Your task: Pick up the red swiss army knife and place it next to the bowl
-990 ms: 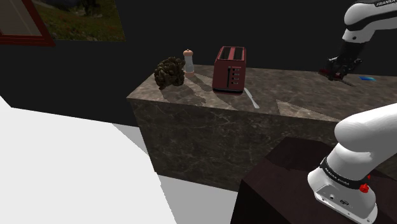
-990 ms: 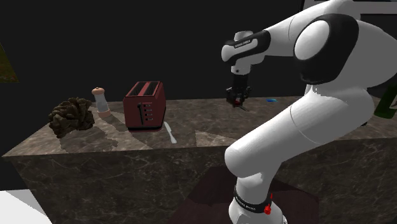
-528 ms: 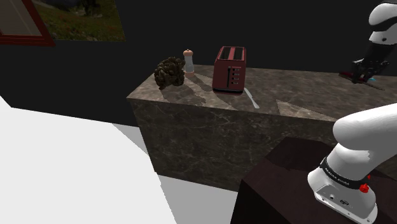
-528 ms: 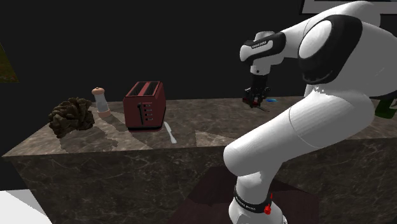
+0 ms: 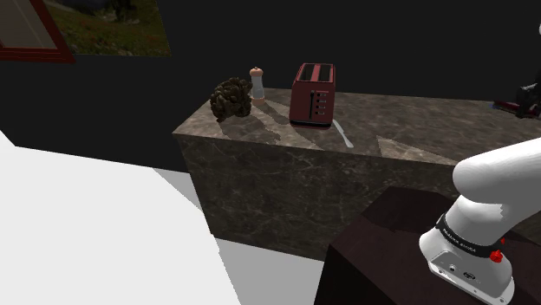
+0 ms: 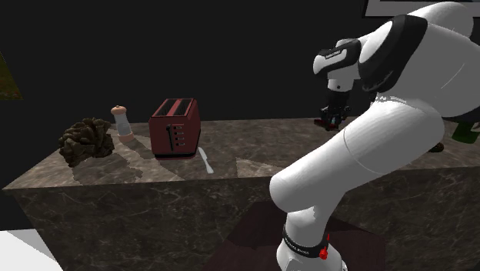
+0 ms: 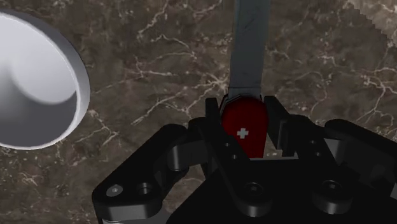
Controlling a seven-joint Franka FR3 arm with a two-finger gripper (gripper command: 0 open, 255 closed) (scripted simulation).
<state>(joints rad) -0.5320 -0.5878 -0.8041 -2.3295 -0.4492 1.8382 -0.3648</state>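
The claw pinches the red swiss army knife, grey blade extended, above the marbled desk; pickup looks done; the pale bowl lies near, so lowering and release beside it are left.

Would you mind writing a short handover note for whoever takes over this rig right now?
Gripper: shut on the red swiss army knife, its grey blade sticking out ahead.
Things: the knife appears held above the marble counter; the pale bowl sits on the counter off to one side of the gripper, apart from the knife.
Done: knife grasped.
Left: lower the knife onto the counter beside the bowl, open, withdraw.
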